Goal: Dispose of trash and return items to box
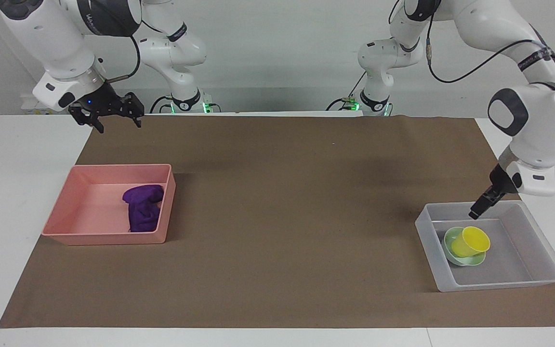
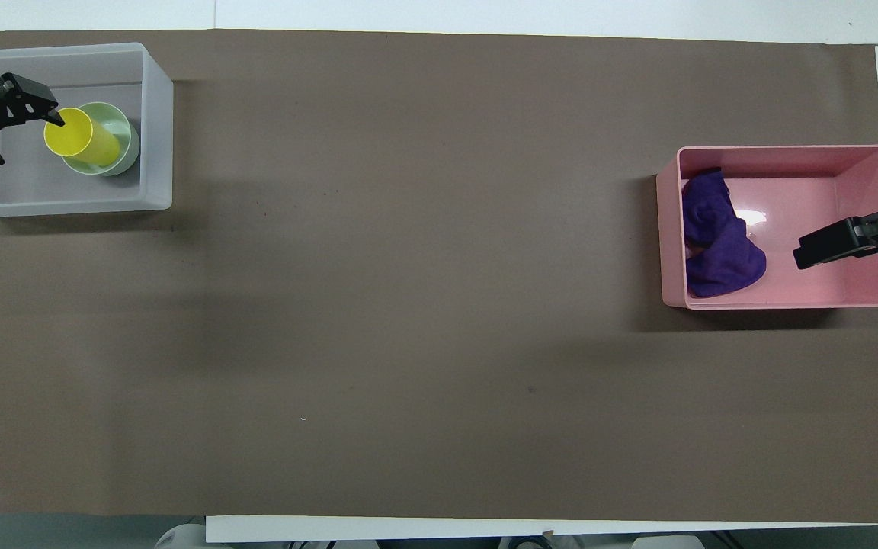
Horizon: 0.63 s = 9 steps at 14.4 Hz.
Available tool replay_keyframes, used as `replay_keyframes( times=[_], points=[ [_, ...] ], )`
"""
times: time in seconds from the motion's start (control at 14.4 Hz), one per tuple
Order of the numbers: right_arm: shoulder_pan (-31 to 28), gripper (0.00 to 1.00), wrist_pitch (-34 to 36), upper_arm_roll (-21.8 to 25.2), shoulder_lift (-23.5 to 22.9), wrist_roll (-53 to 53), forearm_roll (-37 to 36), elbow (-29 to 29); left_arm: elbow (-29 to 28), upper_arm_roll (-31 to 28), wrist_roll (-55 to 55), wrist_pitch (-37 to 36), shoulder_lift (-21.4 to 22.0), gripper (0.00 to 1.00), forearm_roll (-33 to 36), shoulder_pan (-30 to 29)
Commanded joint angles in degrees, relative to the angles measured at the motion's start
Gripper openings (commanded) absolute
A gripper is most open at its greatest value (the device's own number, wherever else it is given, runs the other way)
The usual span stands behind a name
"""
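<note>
The yellow cup (image 1: 470,241) (image 2: 81,137) stands tilted in the mint-green bowl (image 1: 470,261) (image 2: 128,149), inside the translucent box (image 1: 499,284) (image 2: 157,130) at the left arm's end of the table. My left gripper (image 1: 477,210) (image 2: 25,139) is open and empty, raised just above the box, clear of the cup. The purple cloth wad (image 1: 142,212) (image 2: 717,244) lies in the pink bin (image 1: 104,239) (image 2: 782,150). My right gripper (image 1: 118,123) (image 2: 820,252) is open and empty, held high over the pink bin's end of the table.
A brown mat (image 1: 287,202) covers most of the table. The white table top (image 1: 17,168) shows at both ends. The pink bin stands at the right arm's end, the box at the left arm's end.
</note>
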State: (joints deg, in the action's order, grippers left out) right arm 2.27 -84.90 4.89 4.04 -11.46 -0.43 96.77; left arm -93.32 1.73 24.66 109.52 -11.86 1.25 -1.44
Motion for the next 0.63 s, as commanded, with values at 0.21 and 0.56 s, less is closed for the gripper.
replay_keyframes(
  times=[0.21, 0.56],
  points=[
    [-0.9, 1.0, -3.1, -0.6, 1.7, 0.5, 0.2, 3.0, -4.3, -0.5, -18.3, -14.1, 15.0, 1.0, 0.7, 1.8],
    [-0.8, 1.0, -3.1, -0.6, 1.9, 0.5, 0.3, 3.7, 0.5, -0.4, -23.3, -17.9, 13.5, 1.0, 0.5, 2.2]
  ],
)
